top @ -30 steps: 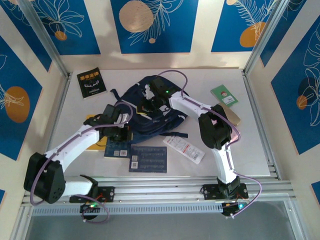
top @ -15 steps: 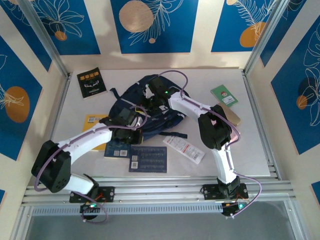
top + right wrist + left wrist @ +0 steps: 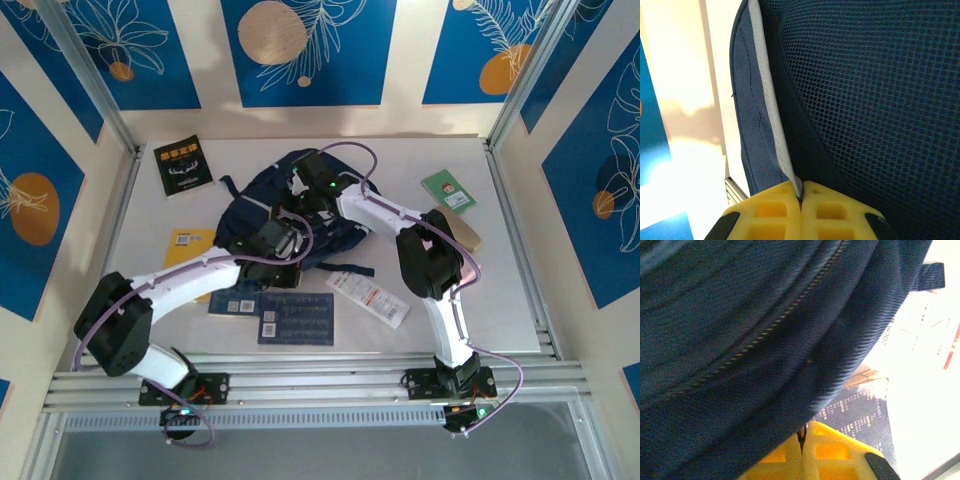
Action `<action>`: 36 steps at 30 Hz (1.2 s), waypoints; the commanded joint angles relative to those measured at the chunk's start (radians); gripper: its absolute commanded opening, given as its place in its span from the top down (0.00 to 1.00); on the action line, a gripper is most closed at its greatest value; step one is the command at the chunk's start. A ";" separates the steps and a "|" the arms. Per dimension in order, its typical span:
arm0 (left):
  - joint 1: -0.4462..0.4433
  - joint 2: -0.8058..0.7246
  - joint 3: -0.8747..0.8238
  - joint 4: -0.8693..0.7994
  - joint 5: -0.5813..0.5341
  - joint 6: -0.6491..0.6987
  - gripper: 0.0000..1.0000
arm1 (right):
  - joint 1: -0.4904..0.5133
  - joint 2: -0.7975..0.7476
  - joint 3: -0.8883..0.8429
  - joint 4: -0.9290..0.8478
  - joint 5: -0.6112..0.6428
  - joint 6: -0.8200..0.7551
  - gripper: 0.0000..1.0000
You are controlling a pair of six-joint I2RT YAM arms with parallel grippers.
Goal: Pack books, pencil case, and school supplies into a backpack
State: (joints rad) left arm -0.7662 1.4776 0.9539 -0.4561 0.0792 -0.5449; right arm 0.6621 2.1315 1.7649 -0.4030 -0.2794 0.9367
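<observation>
looking at the left claw point(image 3: 283, 240): has it shifted?

yes. a second ago it sat by the backpack's point(image 3: 240, 215) left edge. now it's over the bag's middle, and the yellow-orange book point(image 3: 185, 245) its arm covered lies mostly bare.

its grip?

clenched, fingers point(image 3: 830, 455) pressed together with the bag's small zipper pull nipped at the tips.

and the right claw point(image 3: 303, 205)?

unmoved on the bag's far part, clamped on the pale edge strip point(image 3: 771, 115).

the bag itself?

mid-table, between the black book point(image 3: 182, 167) and the green booklet point(image 3: 448, 190), with the dark blue books point(image 3: 297, 318) just in front.
</observation>
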 commanded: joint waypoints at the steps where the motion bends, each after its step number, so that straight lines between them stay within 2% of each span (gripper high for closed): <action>1: -0.039 -0.049 -0.057 0.160 -0.078 -0.010 1.00 | 0.005 -0.002 0.053 0.108 0.005 0.062 1.00; 6: -0.070 -0.030 -0.090 0.264 -0.137 0.009 1.00 | 0.005 0.004 0.066 0.115 -0.004 0.090 1.00; 15: -0.125 0.074 0.008 0.255 -0.173 0.018 1.00 | 0.015 0.020 0.084 0.106 0.014 0.117 1.00; 32: -0.155 0.209 0.139 0.276 -0.195 0.040 1.00 | 0.019 0.054 0.142 0.056 0.002 0.139 1.00; 35: -0.154 0.217 0.152 0.277 -0.165 0.050 0.94 | 0.015 0.054 0.139 0.049 0.002 0.135 1.00; 36: -0.154 0.215 0.151 0.274 -0.153 0.056 0.87 | 0.012 0.053 0.135 0.047 0.003 0.134 1.00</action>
State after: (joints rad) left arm -0.8909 1.6886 1.0485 -0.2661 -0.1490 -0.5297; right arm 0.6636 2.1834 1.8503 -0.4126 -0.2577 1.0397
